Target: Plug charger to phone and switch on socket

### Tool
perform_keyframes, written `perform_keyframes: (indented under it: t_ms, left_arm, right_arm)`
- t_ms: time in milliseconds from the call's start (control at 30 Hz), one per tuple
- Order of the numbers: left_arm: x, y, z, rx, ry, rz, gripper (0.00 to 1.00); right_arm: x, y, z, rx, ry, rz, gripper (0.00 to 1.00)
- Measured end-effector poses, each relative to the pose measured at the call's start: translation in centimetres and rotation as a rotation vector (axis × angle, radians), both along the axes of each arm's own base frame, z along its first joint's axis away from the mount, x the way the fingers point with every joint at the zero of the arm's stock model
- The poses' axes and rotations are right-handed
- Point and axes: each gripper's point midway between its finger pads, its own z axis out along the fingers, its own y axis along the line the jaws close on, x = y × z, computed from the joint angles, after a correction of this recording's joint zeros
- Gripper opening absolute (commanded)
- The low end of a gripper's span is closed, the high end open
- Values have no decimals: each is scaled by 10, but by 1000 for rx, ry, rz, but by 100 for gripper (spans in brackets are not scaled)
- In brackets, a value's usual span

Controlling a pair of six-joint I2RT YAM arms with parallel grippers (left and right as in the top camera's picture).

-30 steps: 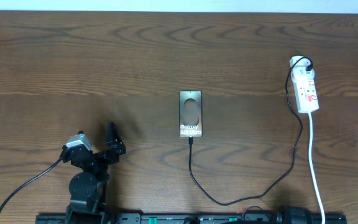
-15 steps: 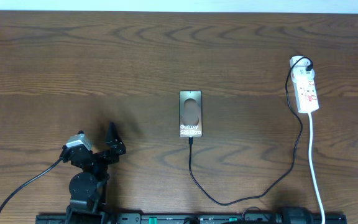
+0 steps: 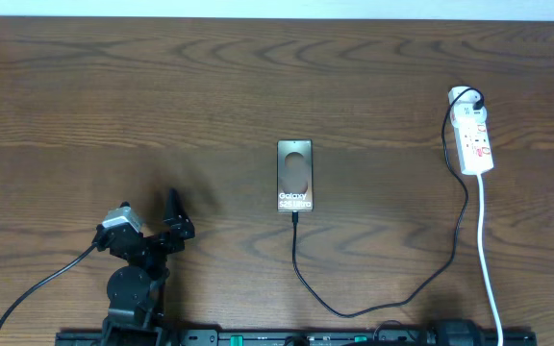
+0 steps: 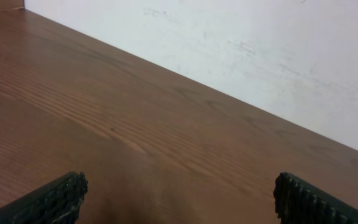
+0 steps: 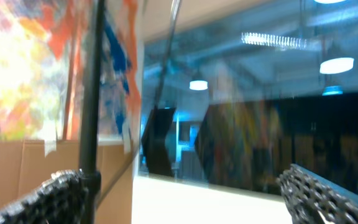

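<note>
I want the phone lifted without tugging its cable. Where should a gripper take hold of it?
Probably across the two long edges of the phone, at its far half, coming straight down from above. It lies flat on the table, so only the thin sides offer a pinch, and the charger meets its near short edge.

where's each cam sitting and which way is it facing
overhead: above the table, straight down on phone, charger, socket; left arm shows.
left wrist: low, facing across wood to a white wall; left gripper fingertips show.
right wrist: aimed off the table, into the room; right gripper fingertips show.
shared: overhead and left wrist see the table.
</note>
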Motion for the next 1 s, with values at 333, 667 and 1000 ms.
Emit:
perform_keyframes:
  t_ms: [333, 667, 1000]
  left_arm:
    - [0, 0, 0, 0, 2, 0, 97]
    - [0, 0, -1, 1, 4, 0, 97]
    - [0, 0, -1, 1, 6, -2, 97]
  right_arm:
    - [58, -14, -78, 21, 401, -110, 99]
    - [91, -32, -127, 60, 615, -224, 99]
    - [201, -52, -185, 115, 721, -342, 99]
